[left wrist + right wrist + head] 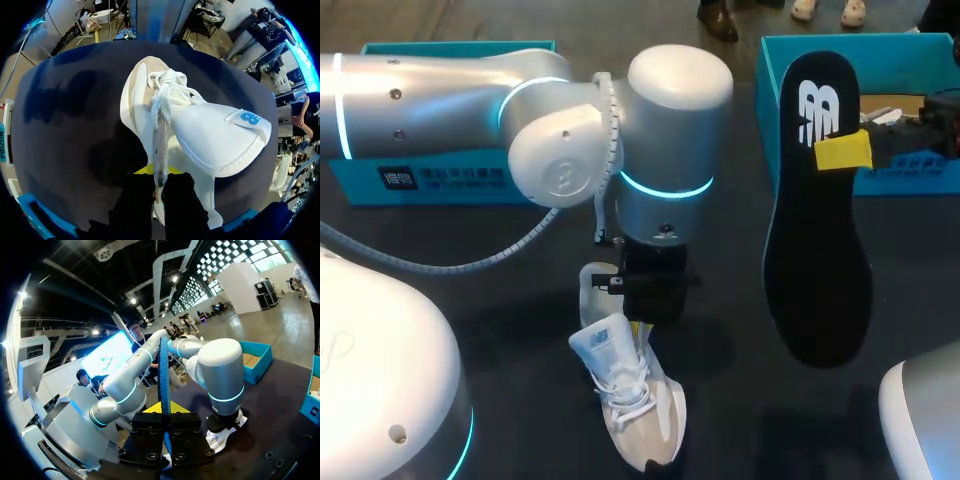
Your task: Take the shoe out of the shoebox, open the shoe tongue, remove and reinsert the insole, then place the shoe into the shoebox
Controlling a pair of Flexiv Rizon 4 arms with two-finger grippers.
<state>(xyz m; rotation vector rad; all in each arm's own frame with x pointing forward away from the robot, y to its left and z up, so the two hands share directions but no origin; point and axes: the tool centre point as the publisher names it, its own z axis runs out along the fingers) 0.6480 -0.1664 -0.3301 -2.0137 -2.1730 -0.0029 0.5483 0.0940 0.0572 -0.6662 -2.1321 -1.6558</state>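
A white shoe (632,405) lies on the dark table, toe toward the front edge, its tongue (220,135) pulled out wide. My left gripper (638,325) stands straight over the heel end and is shut on the thin edge of the shoe's opening (160,150). The black insole (817,230) hangs in the air at the right, out of the shoe. My right gripper (845,152) is shut on its heel end. In the right wrist view the insole (164,370) stands edge-on between the right gripper's (164,416) fingers, with the shoe (226,432) beyond it.
An open teal shoebox (772,70) stands at the back right, behind the insole. A second teal box part (430,180) lies at the back left under my left arm (570,150). Bare table (740,420) shows between shoe and insole.
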